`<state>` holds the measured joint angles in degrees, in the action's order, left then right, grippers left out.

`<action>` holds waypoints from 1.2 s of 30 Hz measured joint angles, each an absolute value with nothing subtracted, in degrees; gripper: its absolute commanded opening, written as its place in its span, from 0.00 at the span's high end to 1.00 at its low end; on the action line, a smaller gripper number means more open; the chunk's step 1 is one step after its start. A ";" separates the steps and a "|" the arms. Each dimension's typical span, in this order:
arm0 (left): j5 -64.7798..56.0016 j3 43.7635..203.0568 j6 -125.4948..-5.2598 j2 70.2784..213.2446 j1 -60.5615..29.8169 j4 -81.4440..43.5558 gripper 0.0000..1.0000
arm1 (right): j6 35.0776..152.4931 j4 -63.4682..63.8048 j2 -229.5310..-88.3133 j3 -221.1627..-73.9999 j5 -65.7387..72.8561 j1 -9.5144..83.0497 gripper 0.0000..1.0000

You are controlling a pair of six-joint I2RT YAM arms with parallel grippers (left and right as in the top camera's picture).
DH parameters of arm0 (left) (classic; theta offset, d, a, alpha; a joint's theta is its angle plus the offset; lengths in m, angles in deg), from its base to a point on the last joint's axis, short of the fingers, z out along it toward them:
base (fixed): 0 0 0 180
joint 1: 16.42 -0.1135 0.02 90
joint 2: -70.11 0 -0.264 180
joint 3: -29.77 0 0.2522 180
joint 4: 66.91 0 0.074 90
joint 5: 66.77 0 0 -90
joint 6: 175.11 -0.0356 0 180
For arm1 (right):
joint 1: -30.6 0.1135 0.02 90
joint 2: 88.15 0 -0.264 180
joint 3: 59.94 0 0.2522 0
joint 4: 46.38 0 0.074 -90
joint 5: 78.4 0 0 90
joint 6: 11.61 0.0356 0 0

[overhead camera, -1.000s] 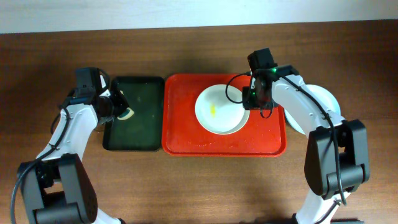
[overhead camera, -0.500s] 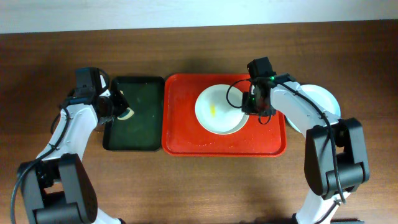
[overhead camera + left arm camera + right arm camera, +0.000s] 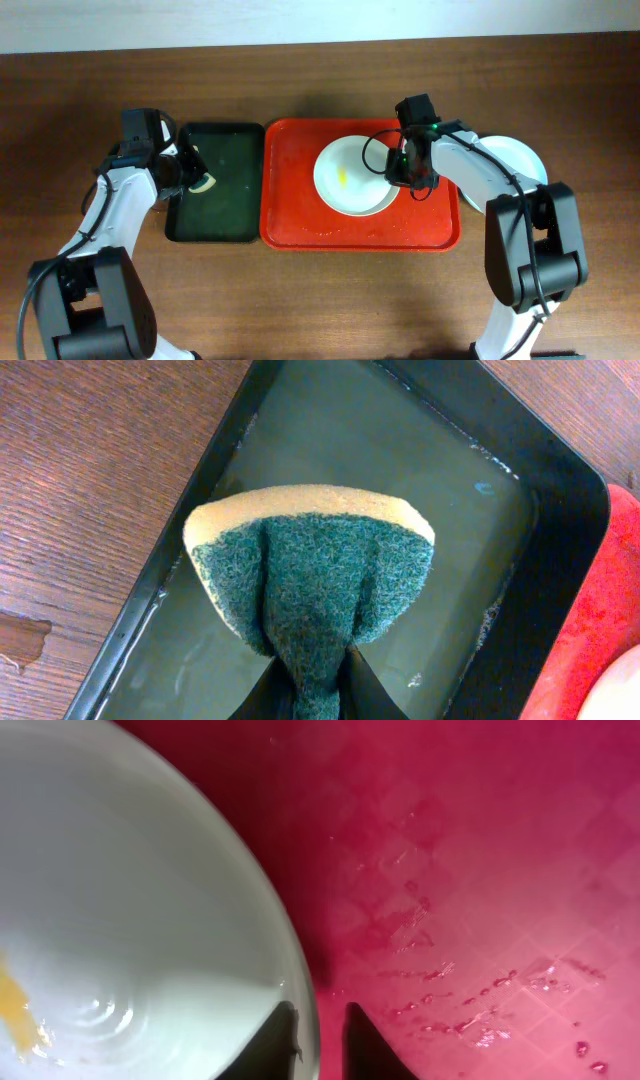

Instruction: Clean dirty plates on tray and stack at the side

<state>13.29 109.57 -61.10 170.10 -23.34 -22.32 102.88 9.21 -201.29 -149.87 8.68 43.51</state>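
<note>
Jaws of the right gripper [image 3: 322, 1040] pinch the rim of the round white yellow-smeared plate [image 3: 350, 178], lying flat about centrally in the red rectangular plastic tray [image 3: 290, 205], long axis left-right. Jaws of the left gripper [image 3: 310, 695] clamp a green-backed yellow sponge [image 3: 310, 560].

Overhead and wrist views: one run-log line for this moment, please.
left gripper: holds sponge over green tray | right gripper: pinches plate rim on red tray

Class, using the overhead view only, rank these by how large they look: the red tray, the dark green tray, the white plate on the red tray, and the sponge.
1. red tray
2. dark green tray
3. white plate
4. sponge, partly hidden, yet clearly the smallest
</note>
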 measured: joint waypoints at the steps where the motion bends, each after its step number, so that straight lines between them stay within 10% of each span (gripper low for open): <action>1: 13.29 109.57 -61.13 170.10 -23.34 -22.34 0.89 | 102.97 9.12 -201.36 -149.87 8.53 43.51 0.96; 19: 13.29 109.60 -63.42 170.10 -21.33 -21.91 1.00 | 103.21 18.04 -201.36 -149.84 -2.46 44.01 0.96; 36: 19.00 133.25 -67.84 170.51 -4.76 4.91 1.00 | 102.53 19.76 -201.36 -149.82 0.09 44.06 0.96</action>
